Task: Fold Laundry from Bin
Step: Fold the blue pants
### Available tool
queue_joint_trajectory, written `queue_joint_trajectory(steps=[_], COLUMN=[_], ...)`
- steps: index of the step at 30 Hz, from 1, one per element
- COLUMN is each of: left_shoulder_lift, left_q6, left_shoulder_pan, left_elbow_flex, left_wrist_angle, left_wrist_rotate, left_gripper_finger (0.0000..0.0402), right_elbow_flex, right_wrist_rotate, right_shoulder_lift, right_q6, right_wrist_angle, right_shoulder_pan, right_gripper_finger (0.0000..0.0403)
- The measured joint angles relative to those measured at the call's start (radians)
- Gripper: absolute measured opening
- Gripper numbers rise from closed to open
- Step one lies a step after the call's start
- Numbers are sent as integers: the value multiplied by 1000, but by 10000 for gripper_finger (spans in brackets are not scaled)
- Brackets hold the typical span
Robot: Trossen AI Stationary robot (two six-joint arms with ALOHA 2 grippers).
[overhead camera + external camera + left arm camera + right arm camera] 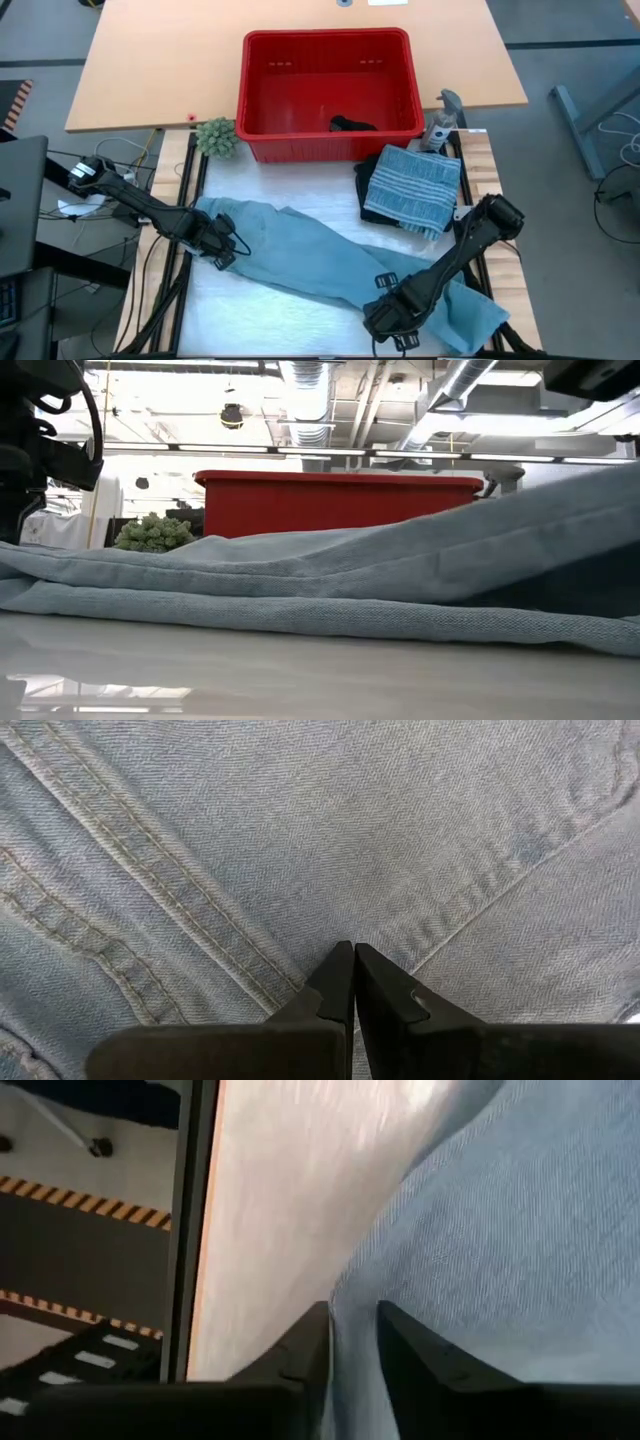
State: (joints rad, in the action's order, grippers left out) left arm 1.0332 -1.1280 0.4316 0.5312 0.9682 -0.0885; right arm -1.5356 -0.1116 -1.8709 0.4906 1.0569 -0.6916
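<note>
Light blue denim jeans (320, 255) lie spread out slantwise on the white table, from the left to the near right. My left gripper (222, 250) stands shut over their left end, pointing down at the denim (300, 820). My right gripper (395, 322) is at their near right end; its fingers stand apart with an edge of the denim (520, 1230) running between them. The red bin (258, 90) stands at the far side with a black garment (352, 125) on its floor. A folded blue-grey striped cloth (412, 185) rests on a dark piece at the right. My left gripper has its shut fingertips (340, 970) on the denim beside a double-stitched seam (270, 965), coming from above and pointing down. No fold shows between them, so I cannot tell whether they pinch any cloth. The jeans lie flat on the table there. My right gripper has the jeans' edge (352, 1295) in the gap between its fingers; I cannot tell whether they touch it.
A small green plant (216, 137) sits left of the bin. A grey bottle-like thing (440, 125) stands at the bin's right corner. The table's dark frame edge (195, 1230) is close by my right gripper, with the floor beyond it.
</note>
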Motion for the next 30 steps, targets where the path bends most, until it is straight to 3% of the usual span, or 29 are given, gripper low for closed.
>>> queue_joint_trajectory(steps=[6,9,12,17,20,24,27,30], left_shoulder_lift=[0,-16,-54,-145,-226,-264,-215,-115], left_q6=[17,32,64,67,91,142,211,257], left_shoulder_pan=[0,3,6,5,6,6,4,-7], left_elbow_flex=[0,18,64,148,180,182,182,181], left_wrist_angle=[2,9,28,34,-158,-478,-597,-715], left_wrist_rotate=[11,20,30,26,17,-84,-139,-108], left_gripper_finger=[0,0,0,0,0,0,0,0], right_elbow_flex=[-32,-78,-127,-137,-82,-6,39,71], right_wrist_rotate=[-120,-151,-117,59,107,142,155,185], right_shoulder_lift=[0,2,2,3,3,2,10,64], right_q6=[17,5,-27,8,40,60,91,147], right_wrist_angle=[45,113,211,326,290,201,149,128], right_shoulder_pan=[27,38,38,37,39,37,38,47], right_gripper_finger=[206,229,231,222,214,198,185,178])
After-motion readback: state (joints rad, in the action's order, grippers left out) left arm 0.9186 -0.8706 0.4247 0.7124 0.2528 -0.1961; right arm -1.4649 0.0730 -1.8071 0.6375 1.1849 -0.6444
